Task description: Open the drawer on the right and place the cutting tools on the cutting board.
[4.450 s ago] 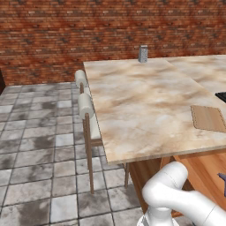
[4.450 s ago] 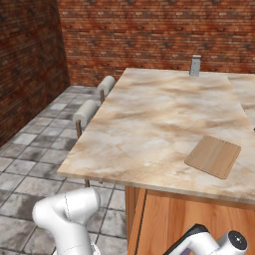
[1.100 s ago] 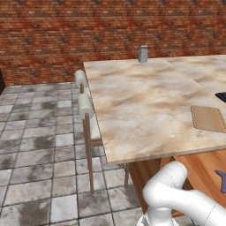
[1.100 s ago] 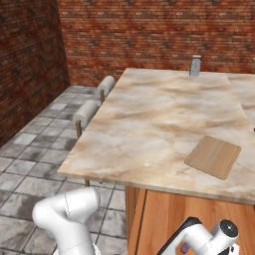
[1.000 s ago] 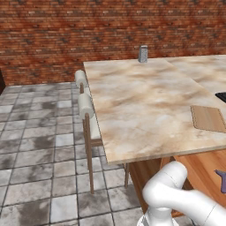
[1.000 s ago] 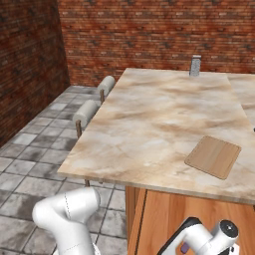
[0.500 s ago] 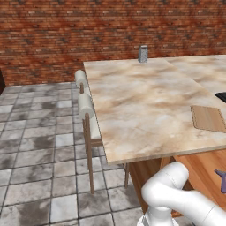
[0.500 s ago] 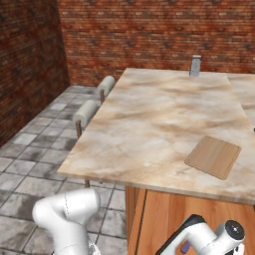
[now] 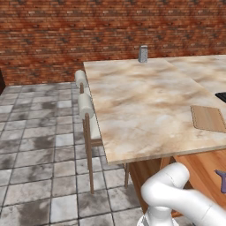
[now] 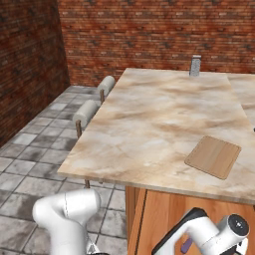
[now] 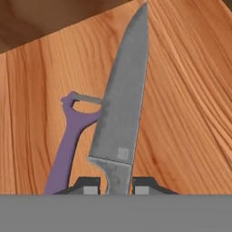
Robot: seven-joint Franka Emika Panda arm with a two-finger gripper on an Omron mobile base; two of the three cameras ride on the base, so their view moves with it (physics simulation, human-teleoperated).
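Observation:
The drawer [image 11: 190,90] is pulled open below the counter edge, its orange-brown wood showing in both base views [image 9: 201,165] [image 10: 164,214]. In the hand view my gripper [image 11: 118,186] is shut on the knife [image 11: 122,104], its dark fingertips [image 11: 89,185] flanking the base of the grey blade, which points away from the hand. The bluish-purple forked tool [image 11: 68,145] lies beside the knife, its fork partly under the blade, and also shows as the purple tool [image 9: 222,181] [image 10: 187,244] in the base views. The cutting board [image 9: 207,118] [image 10: 214,157] lies bare on the countertop near its front edge.
A grey box grater stands at the far edge of the marbled countertop [image 9: 145,101]. Two chairs [image 9: 86,106] [image 10: 87,112] are tucked in along the counter's left side. A dark object [image 9: 222,96] sits at the right border.
In the right base view the wrist has come up slightly out of the drawer since the oldest frame. Over the last second the jaws have stayed closed on the knife.

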